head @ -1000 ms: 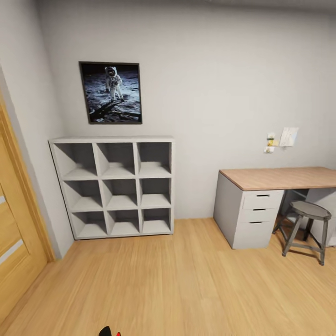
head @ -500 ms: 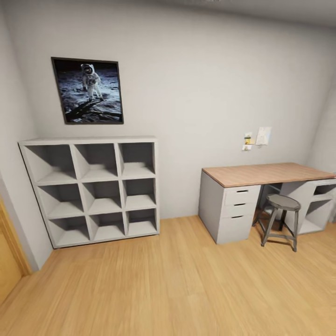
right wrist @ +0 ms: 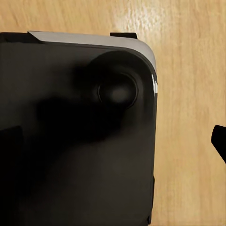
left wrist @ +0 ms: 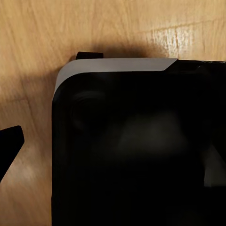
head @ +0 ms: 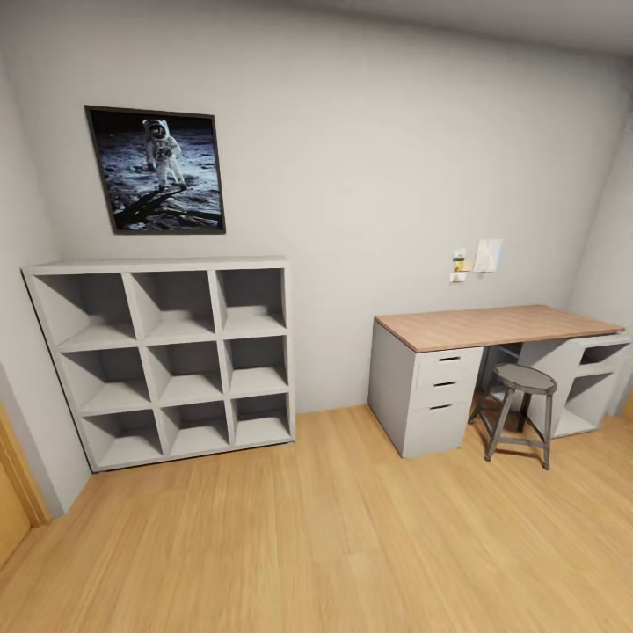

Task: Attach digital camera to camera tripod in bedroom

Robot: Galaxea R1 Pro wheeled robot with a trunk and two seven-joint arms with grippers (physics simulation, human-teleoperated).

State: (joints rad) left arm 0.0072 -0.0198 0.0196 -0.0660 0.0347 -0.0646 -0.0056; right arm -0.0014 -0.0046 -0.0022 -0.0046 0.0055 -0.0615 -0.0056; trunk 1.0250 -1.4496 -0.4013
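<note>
Both wrists hanging low beside the black, grey-edged robot base (left wrist: 136, 150), cameras aimed straight down at it. One dark tip of the left fingers (left wrist: 9, 141) and one of the right fingers (right wrist: 219, 139) visible; spread unreadable.

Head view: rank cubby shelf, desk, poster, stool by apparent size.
1. cubby shelf
2. desk, close behind the shelf and partly cut by the frame edge, so that order is unsure
3. poster
4. stool

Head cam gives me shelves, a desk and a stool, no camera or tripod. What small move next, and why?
Probably turn the base on toward the right. The cubby shelf, desk and stool stand along this wall, neither task item is among them, and the room opens out past the desk.
</note>
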